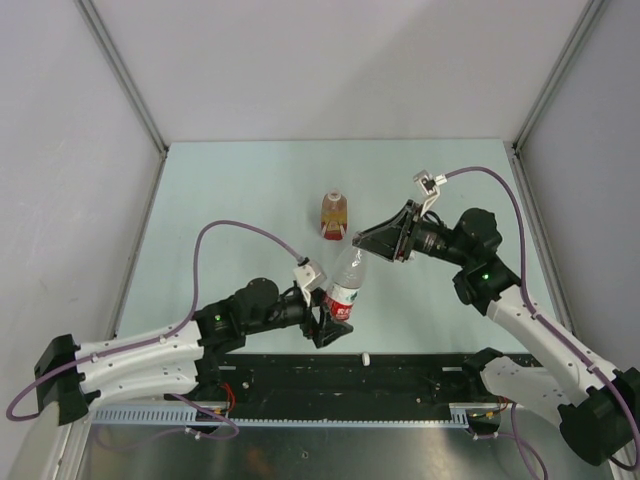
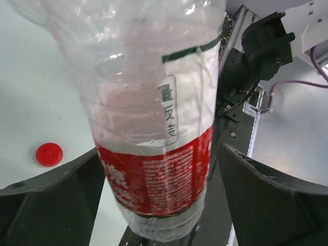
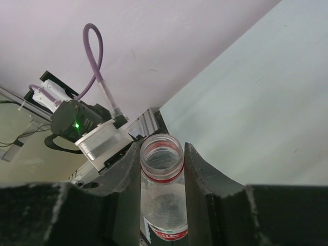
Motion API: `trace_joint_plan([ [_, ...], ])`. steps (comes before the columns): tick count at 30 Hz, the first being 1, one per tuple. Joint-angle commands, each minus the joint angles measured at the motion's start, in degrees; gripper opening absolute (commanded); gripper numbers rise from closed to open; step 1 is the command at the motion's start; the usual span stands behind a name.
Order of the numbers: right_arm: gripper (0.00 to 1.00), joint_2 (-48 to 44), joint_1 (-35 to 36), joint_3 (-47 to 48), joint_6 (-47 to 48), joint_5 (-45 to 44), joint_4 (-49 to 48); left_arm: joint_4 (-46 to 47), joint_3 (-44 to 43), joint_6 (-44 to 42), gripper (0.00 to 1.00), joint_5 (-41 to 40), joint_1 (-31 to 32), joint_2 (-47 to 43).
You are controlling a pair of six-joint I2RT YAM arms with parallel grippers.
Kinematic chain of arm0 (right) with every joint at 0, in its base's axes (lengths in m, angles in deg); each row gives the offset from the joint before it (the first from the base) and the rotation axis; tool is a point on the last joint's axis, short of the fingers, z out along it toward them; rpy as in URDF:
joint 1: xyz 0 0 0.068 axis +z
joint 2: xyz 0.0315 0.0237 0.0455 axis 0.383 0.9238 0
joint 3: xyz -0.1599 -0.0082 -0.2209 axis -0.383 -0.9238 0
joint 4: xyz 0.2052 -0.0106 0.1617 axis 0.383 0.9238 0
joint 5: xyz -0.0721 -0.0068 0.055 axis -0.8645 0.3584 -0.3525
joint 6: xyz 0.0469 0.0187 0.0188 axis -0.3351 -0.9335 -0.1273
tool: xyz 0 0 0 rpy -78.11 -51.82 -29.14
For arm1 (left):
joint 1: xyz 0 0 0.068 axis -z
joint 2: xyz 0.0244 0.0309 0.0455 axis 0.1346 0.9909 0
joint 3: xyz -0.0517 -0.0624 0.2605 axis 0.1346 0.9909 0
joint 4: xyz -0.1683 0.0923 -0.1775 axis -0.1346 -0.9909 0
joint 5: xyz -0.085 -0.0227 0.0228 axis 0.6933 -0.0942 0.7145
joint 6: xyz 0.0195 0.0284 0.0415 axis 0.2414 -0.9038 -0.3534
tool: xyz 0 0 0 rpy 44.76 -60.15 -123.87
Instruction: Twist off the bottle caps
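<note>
A clear bottle [image 1: 346,285] with a red-and-white label is held tilted between both arms. My right gripper [image 3: 163,148] is shut on its neck, one finger on each side just under the rim. The bottle's mouth [image 3: 162,151] is open, with no cap on it. My left gripper [image 2: 160,154] stands open around the bottle's lower, labelled part [image 2: 154,184], with a gap at its right finger [image 2: 266,200]. A red cap [image 2: 49,154] lies on the table. A small white cap [image 1: 366,357] rests by the front rail.
A bottle with amber liquid [image 1: 334,215] is on the table beyond the held bottle. The black rail [image 1: 420,380] runs along the near edge between the arm bases. Grey walls enclose the pale green table [image 1: 250,200] on three sides.
</note>
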Motion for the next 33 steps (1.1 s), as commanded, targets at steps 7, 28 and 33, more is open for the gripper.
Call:
trace_joint_plan([
  [7, 0.0, -1.95, 0.65, 2.64, 6.9, -4.5, 6.2, 2.87, 0.0, -1.66, 0.99, -5.66, -0.18, -5.67],
  [28, 0.0, -1.69, 5.38, 4.14, 28.13, -30.47, 14.15, -0.7, 5.61, -0.07, 0.99, -20.02, -0.13, -15.24],
  [33, 0.0, -0.12, 5.33, 4.06, 32.17, -32.02, 9.65, -0.85, 6.18, 0.29, 0.99, -20.58, -0.17, -16.22],
])
